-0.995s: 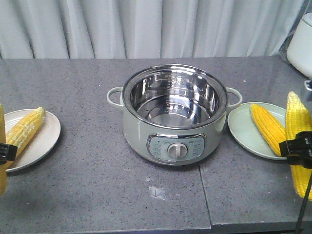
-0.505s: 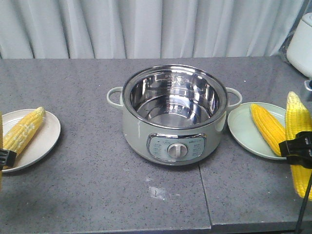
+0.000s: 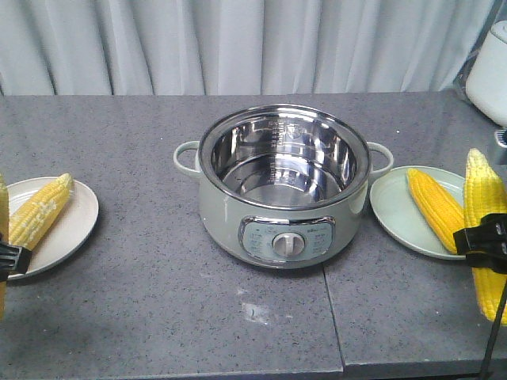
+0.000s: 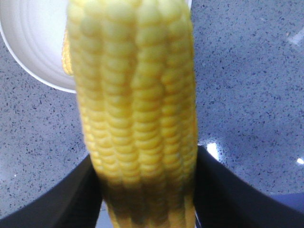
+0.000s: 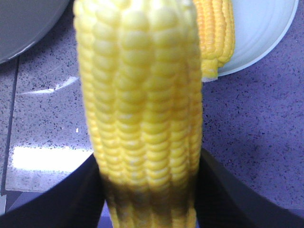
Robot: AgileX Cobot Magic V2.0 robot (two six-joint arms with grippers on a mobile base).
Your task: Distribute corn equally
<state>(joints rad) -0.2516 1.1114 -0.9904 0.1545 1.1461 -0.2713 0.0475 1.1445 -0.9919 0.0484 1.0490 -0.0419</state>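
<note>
Lower in frame at the 9 o'clock edge than a second ago, left held cob (image 3: 3,214) stands upright, left jaws clenched round its middle; right held cob (image 3: 483,198), at 3 o'clock, unmoved, right jaws gripping it. Left wrist: yellow kernel rows rise from the jaws at 6 o'clock, left plate (image 4: 28,42) at 11 o'clock. Right wrist: likewise, right plate (image 5: 270,28) at 1 o'clock.

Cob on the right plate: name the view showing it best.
Front-facing view: the cob lies nearly whole on the plate. Right wrist shows only its end behind the held cob; left wrist misses it.
</note>
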